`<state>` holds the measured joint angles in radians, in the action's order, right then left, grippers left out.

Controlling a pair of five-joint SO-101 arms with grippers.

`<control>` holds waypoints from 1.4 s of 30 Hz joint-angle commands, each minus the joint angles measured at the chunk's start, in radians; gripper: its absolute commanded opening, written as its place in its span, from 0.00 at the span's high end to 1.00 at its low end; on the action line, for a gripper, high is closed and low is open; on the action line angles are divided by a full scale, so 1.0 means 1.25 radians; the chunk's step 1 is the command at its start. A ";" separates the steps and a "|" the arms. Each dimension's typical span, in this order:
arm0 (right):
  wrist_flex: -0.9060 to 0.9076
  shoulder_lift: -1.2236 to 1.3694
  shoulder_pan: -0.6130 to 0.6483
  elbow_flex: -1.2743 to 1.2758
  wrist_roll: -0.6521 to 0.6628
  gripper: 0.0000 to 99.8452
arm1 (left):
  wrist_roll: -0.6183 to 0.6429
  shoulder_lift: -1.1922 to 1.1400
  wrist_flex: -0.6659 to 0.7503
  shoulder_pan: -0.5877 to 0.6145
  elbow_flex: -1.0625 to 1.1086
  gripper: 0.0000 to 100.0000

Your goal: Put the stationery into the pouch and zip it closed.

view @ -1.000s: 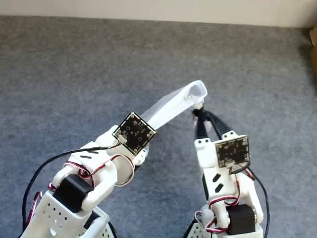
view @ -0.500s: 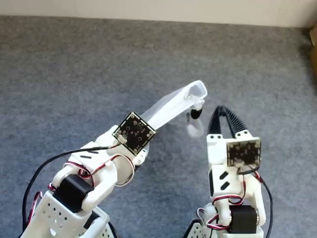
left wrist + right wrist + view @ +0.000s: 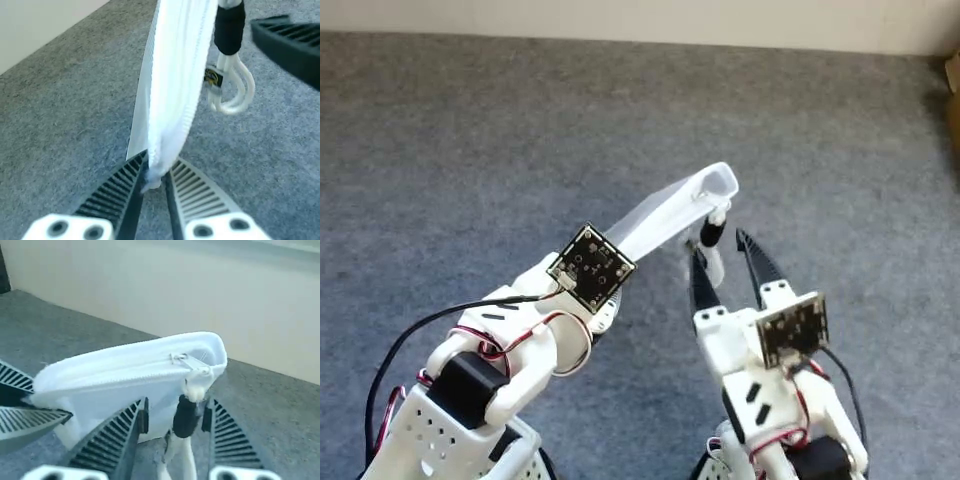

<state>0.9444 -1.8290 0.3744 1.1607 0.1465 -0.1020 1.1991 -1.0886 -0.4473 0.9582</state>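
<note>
- Grip on the pouch's near end: left end effector (image 3: 152, 182) clenched on the corner of the fabric, holding the pouch off the bench (image 3: 470, 130).
- Pouch (image 3: 670, 212): one, white, held as a long strip slanting away from the left arm. Its far end hangs free in the air. Whether the stationery is inside cannot be told.
- Zip slider (image 3: 182, 360): one, sitting at the pouch's far end. The teeth behind it look meshed.
- Pull tab (image 3: 710, 237): one, a black sleeve with a white cord loop, dangling just under the pouch's far corner.
- Right end effector (image 3: 717, 246): released, with one finger on each side of the pull tab and no grip on it.
- Change: a second ago the right end effector was pressed to the pull at the pouch's far corner. Half a second ago it had drawn off to the side, leaving the pull hanging loose. Now it is back beneath the corner with its fingers spread. The left grip and the pouch have not shifted.
- Reading: the zip run appears done or nearly so. The return is probably a fresh hold for a last tug.
- Count: two end effectors, one pouch, one slider, one pull tab.
</note>
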 commanded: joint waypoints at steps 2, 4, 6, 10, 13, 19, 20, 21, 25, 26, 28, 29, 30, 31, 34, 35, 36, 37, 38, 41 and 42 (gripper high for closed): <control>-0.176 0.007 0.008 0.107 -0.005 0.83 | 0.009 -0.004 -0.012 0.018 -0.002 0.99; -0.209 0.007 -0.001 0.142 -0.004 0.85 | 0.009 -0.004 -0.012 0.018 -0.002 0.99; -0.238 0.007 -0.030 0.164 0.000 0.90 | 0.009 -0.004 -0.012 0.018 -0.002 0.99; -0.292 0.007 -0.084 0.180 0.091 1.00 | 0.009 -0.004 -0.012 0.018 -0.002 0.99; -0.292 0.007 -0.094 0.181 0.103 0.99 | 0.009 -0.004 -0.012 0.018 -0.002 0.99; -0.295 0.007 -0.174 0.175 0.103 0.99 | 0.009 -0.004 -0.014 0.018 -0.001 0.99; -0.301 0.007 -0.193 0.174 0.104 0.99 | 0.009 -0.004 -0.014 0.018 -0.001 0.99; -0.317 0.007 -0.213 0.179 0.107 0.99 | 0.009 -0.004 -0.014 0.018 -0.001 0.99; -0.358 0.008 -0.269 0.181 0.108 0.99 | 0.009 -0.004 -0.014 0.018 -0.001 0.99; -0.359 0.008 -0.272 0.181 0.109 0.99 | 0.009 -0.004 -0.014 0.018 -0.001 0.99; -0.359 0.008 -0.272 0.181 0.109 0.99 | 0.009 -0.004 -0.014 0.018 -0.001 0.99; -0.358 0.008 -0.272 0.181 0.109 0.99 | 0.009 -0.004 -0.014 0.018 -0.001 0.99; -0.355 0.008 -0.272 0.181 0.109 0.99 | 0.009 -0.004 -0.014 0.018 -0.001 0.99; -0.354 0.007 -0.272 0.181 0.109 0.99 | 0.009 -0.004 -0.014 0.018 -0.001 0.99; -0.336 -0.001 -0.272 0.175 0.104 0.99 | 0.009 -0.004 -0.014 0.018 -0.001 0.99; -0.306 -0.001 -0.272 0.174 0.104 0.99 | 0.009 -0.004 -0.014 0.018 -0.001 0.99; -0.267 -0.001 -0.269 0.174 0.104 0.99 | 0.009 -0.004 -0.014 0.018 -0.001 0.99; -0.226 -0.002 -0.268 0.168 0.103 0.98 | 0.009 -0.004 -0.014 0.018 -0.001 0.99; -0.188 -0.002 -0.267 0.148 0.103 0.96 | 0.009 -0.004 -0.014 0.018 -0.001 0.99; -0.084 -0.002 -0.267 0.082 0.075 0.88 | 0.009 -0.004 -0.012 0.018 -0.001 0.99; -0.058 -0.002 -0.266 0.063 0.039 0.85 | 0.009 -0.004 -0.012 0.018 -0.001 0.99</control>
<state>0.7357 -1.8182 0.0460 1.3709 0.2631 -0.1020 1.1991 -1.0886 -0.4473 0.9582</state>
